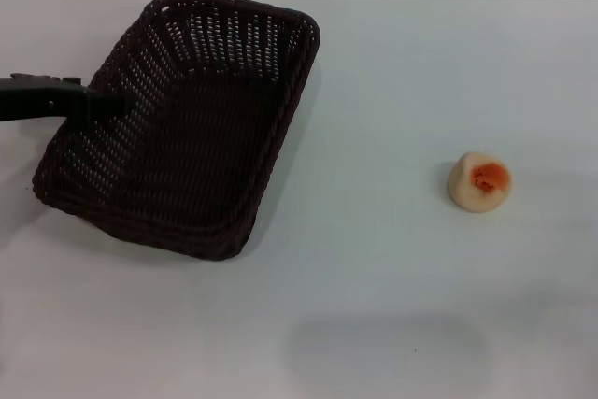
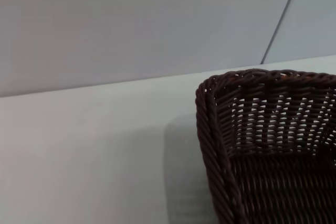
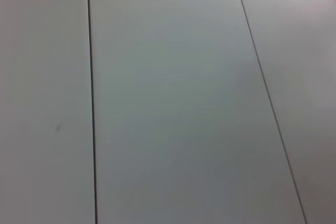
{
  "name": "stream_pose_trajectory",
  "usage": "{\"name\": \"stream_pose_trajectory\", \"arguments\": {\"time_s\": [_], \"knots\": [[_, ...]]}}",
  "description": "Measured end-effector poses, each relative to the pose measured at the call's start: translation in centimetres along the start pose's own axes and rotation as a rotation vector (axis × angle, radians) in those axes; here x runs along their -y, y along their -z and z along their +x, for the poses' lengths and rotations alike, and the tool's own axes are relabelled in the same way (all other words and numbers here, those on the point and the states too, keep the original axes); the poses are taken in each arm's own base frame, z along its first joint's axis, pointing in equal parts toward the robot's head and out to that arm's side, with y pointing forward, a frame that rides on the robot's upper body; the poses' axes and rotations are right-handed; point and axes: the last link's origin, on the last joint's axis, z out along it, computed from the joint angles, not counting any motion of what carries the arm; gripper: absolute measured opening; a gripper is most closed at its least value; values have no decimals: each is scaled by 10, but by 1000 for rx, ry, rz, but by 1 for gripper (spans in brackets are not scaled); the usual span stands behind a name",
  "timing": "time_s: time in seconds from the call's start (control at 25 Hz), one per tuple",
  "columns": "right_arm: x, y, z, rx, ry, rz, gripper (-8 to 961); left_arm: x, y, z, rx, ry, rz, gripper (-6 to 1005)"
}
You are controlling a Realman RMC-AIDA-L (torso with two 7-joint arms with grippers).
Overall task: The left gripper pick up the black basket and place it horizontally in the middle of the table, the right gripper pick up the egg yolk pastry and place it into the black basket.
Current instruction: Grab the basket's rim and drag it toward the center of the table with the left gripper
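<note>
pale panelled wall (image 3: 168, 98), dark seams

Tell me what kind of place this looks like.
Probably a robot test bench: a plain white table against bare panelled walls, holding only a black basket with the left hand open at its rim and an egg yolk pastry.

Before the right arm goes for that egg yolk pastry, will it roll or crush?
The egg yolk pastry looks rounded, so a nudge may roll it across the table. Its pale, crumbly-looking surface suggests it could dent under a hard squeeze. Being small, it is probably light.
</note>
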Motion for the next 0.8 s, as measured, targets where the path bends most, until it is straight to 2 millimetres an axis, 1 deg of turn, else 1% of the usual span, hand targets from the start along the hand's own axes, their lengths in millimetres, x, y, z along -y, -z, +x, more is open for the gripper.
{"name": "stream_pose_trajectory", "arguments": {"time_s": [0.52,0.8], "knots": [[0,-1,0,2,1,-1,699,-4,-7,-2,41,-38,8,804],[1,-2,0,4,3,1,700,-4,-7,-1,46,-44,12,552]]}}
